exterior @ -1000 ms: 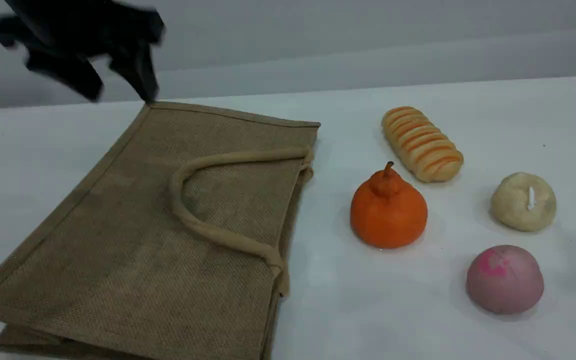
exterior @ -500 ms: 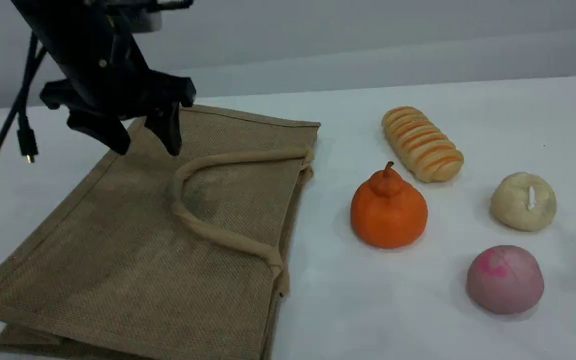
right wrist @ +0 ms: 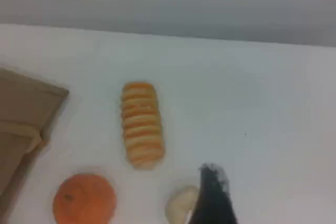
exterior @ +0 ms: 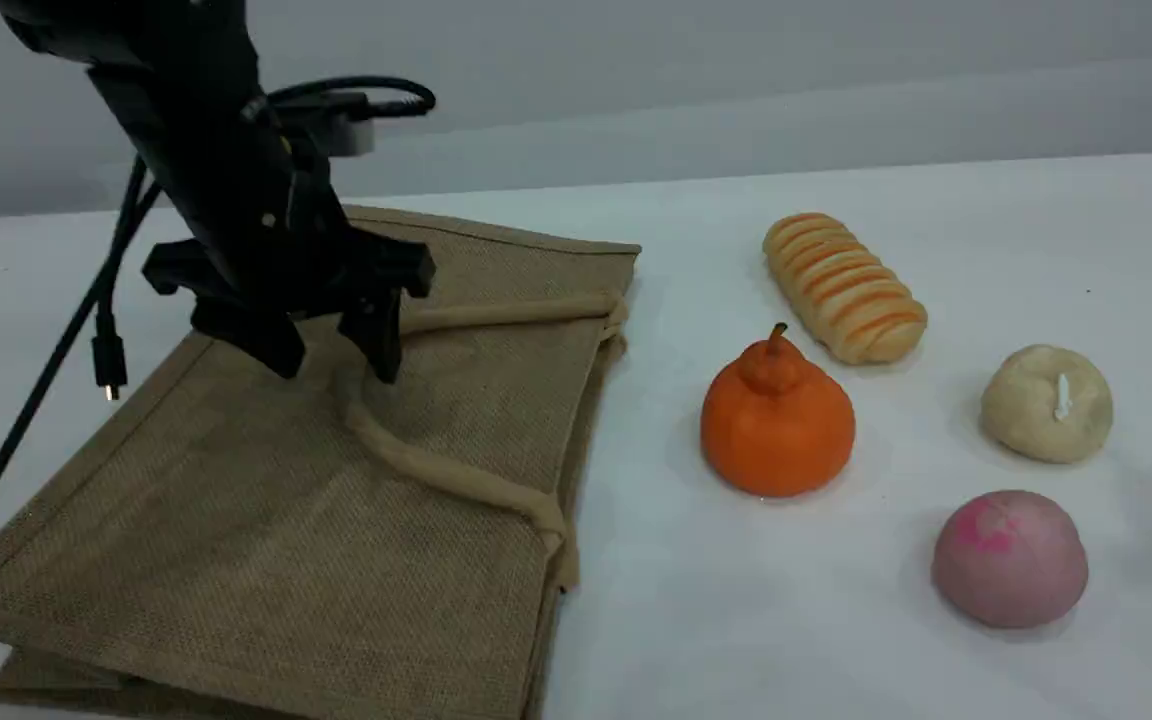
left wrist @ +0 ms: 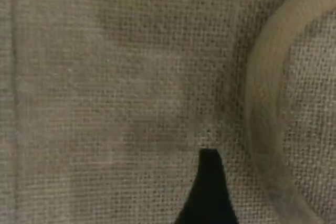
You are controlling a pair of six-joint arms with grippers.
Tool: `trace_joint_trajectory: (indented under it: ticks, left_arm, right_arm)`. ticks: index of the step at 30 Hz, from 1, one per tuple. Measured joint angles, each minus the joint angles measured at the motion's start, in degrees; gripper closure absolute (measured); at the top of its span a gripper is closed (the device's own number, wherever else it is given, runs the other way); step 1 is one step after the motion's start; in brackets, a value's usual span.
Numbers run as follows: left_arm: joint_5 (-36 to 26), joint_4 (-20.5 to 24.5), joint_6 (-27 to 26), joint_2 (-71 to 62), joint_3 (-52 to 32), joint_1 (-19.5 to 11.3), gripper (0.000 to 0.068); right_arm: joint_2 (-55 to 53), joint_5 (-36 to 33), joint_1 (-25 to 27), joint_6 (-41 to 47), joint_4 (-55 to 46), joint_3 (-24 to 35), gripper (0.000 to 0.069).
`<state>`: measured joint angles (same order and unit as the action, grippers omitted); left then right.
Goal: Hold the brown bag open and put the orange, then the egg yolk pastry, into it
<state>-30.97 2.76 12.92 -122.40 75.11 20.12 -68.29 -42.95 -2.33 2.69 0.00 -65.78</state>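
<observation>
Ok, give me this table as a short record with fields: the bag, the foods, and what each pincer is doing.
bag: brown bag lying flat, its handle on top
left pincer: left pincer open, low over the bag beside the handle
right pincer: right pincer above the foods, holding nothing seen
orange: orange on table, right of bag
egg yolk pastry: egg yolk pastry on table
others: striped bread roll, pink bun

Bare table (exterior: 656,600) between the flat bag (exterior: 266,520) and orange (exterior: 777,420) gives you passage, bread roll (exterior: 844,287) close behind the orange, pastry (exterior: 1046,403) and pink bun (exterior: 1009,558) near each other at right, left gripper (exterior: 336,360) low over the bag's handle (exterior: 456,478).
</observation>
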Motion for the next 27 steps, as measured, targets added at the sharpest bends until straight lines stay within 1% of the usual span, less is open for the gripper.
trace_joint_trajectory:
  ticks: [5, 9, 12, 19, 26, 27]
  left_arm:
    - [0.4, 0.1, 1.1, -1.7, 0.0, 0.1, 0.0174]
    - [0.8, 0.2, 1.1, -2.4, 0.0, 0.1, 0.0209]
    - [1.5, 0.2, 1.1, -2.5, 0.0, 0.1, 0.0249]
    - [3.2, 0.1, 1.1, -2.5, 0.0, 0.1, 0.0386]
    - [3.3, 0.1, 1.1, -2.5, 0.0, 0.1, 0.0568]
    - [3.4, 0.0, 1.1, -2.5, 0.0, 0.1, 0.0583]
  right_arm:
    - [0.0, 0.0, 0.0, 0.0, 0.0, 0.0, 0.0236]
    - [0.0, 0.0, 0.0, 0.0, 0.0, 0.0, 0.0236]
    - [0.0, 0.0, 0.0, 0.0, 0.0, 0.0, 0.0236]
    - [0.0, 0.0, 0.0, -0.1, 0.0, 0.0, 0.0236]
    - [0.2, 0.0, 0.0, -0.1, 0.0, 0.0, 0.0236]
    - [0.2, 0.0, 0.0, -0.1, 0.0, 0.0, 0.0236]
